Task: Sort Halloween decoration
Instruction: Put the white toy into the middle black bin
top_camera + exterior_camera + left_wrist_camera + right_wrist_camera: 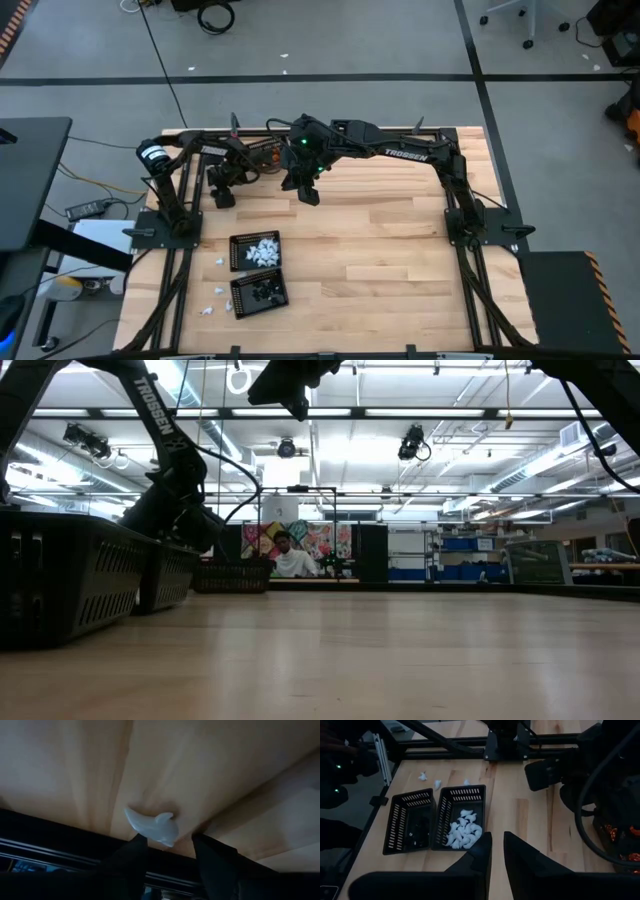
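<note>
Done: white pieces (463, 833) fill one mesh basket (460, 794), black pieces the neighbouring basket (409, 800) | Left: strays at table's 8 o'clock | left gripper (170, 840) jaws apart at a white piece (151, 825) | right gripper (497, 845) nearly together, empty.

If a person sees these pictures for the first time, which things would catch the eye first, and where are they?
Probably the two black mesh baskets side by side near the table's left front: one basket heaped with white pieces, the other basket holding dark ones. Next, the left gripper at the back of the table, its jaws open around a single white piece on the wood. A few loose white pieces lie beside the baskets.
</note>
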Tool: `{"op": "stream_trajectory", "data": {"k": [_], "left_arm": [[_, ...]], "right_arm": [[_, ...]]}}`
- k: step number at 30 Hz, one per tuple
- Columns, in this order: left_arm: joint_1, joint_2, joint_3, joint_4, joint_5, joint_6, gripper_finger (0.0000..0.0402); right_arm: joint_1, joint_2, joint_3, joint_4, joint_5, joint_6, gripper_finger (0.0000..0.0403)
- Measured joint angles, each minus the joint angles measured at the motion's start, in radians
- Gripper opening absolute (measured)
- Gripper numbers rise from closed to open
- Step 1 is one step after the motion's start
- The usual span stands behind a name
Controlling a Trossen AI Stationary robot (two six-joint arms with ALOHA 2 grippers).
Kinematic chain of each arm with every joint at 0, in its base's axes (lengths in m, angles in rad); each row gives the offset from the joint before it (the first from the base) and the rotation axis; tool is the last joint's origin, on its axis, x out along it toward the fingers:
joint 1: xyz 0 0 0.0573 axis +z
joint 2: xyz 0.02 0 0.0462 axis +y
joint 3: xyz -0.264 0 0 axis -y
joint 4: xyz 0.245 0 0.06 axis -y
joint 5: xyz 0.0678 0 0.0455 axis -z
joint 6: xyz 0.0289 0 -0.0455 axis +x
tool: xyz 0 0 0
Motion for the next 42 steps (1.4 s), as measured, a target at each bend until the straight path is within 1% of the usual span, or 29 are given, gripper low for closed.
{"op": "stream_trajectory", "data": {"k": [4,16,20,27,30,37,39,42], "left_arm": [[-0.012,0.0,0.0,0.001,0.0,0.004,0.0151],[-0.057,0.001,0.001,-0.004,0.009,-0.038,0.0038],[-0.08,0.001,0.002,-0.013,0.008,-0.048,0.0008],[-0.136,-0.023,0.013,-0.009,0.04,-0.062,0.0005],[-0.138,-0.039,0.034,0.005,0.054,-0.077,0.0005],[-0.126,-0.045,0.078,0.002,0.043,-0.1,0.0005],[-0.122,-0.045,0.078,-0.006,0.043,-0.095,0.001],[-0.12,-0.045,0.078,-0.014,0.039,-0.109,0.0027]], "right_arm": [[0.001,0.0,0.0,0.0,0.0,0.0,0.0054],[0.003,0.0,0.0,0.0,-0.013,0.001,0.0054],[0.003,0.0,0.0,0.0,-0.013,0.0,0.0054],[0.003,0.0,0.0,0.0,-0.013,-0.006,0.0054],[0.003,0.0,0.0,0.001,-0.013,-0.007,0.0054],[0.005,0.0,0.0,0.005,-0.013,0.0,0.0054],[0.006,0.0,0.0,0.004,-0.013,0.001,0.0054],[0.009,0.0,0.0,0.004,-0.013,0.005,0.0054]]}}
